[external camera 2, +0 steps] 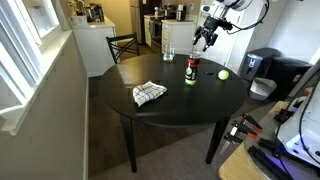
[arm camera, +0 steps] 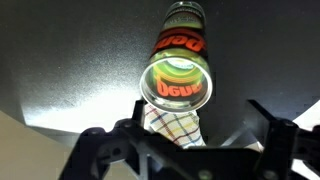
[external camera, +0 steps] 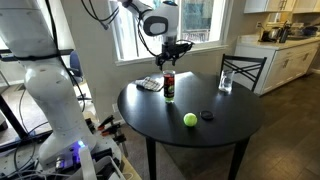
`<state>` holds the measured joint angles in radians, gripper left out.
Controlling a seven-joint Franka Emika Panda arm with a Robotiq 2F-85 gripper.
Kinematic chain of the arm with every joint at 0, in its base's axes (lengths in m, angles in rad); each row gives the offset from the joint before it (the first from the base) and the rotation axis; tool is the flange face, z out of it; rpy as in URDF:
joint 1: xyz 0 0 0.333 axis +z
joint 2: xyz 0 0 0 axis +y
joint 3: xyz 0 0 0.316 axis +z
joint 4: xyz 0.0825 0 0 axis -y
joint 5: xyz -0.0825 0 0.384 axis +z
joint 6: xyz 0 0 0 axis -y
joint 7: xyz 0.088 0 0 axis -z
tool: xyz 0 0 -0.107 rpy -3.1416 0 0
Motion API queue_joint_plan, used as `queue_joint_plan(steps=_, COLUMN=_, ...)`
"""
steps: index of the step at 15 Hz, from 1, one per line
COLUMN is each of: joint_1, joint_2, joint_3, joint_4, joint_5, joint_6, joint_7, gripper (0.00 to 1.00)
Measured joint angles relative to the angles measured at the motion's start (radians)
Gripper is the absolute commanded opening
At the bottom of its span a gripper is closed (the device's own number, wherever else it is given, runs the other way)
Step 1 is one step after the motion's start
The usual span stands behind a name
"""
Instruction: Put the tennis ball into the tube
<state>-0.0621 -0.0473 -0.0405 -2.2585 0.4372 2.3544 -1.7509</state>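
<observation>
The gripper [arm camera: 197, 110], jaws spread wide and empty, hangs over the tube [arm camera: 178, 80]; lifting straight up should avoid tipping it.

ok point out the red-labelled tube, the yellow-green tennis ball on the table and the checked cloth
red-labelled tube [external camera: 169, 88], exterior view, label middle
yellow-green tennis ball [external camera: 190, 119], exterior view, its centre
checked cloth [external camera 2: 149, 93], exterior view, its centre

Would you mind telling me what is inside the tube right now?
In the wrist view, the tube looks open, with a yellow-green tennis ball inside and the red lettering of its label showing on the inside wall.
</observation>
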Motion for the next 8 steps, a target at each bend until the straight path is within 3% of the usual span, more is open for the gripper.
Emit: queue_joint_plan(steps=8, joint_1=0.0, joint_2=0.002, joint_3=-0.01, joint_4=-0.002, joint_5=-0.003, joint_6=0.001, joint_7=0.003, gripper=1.0)
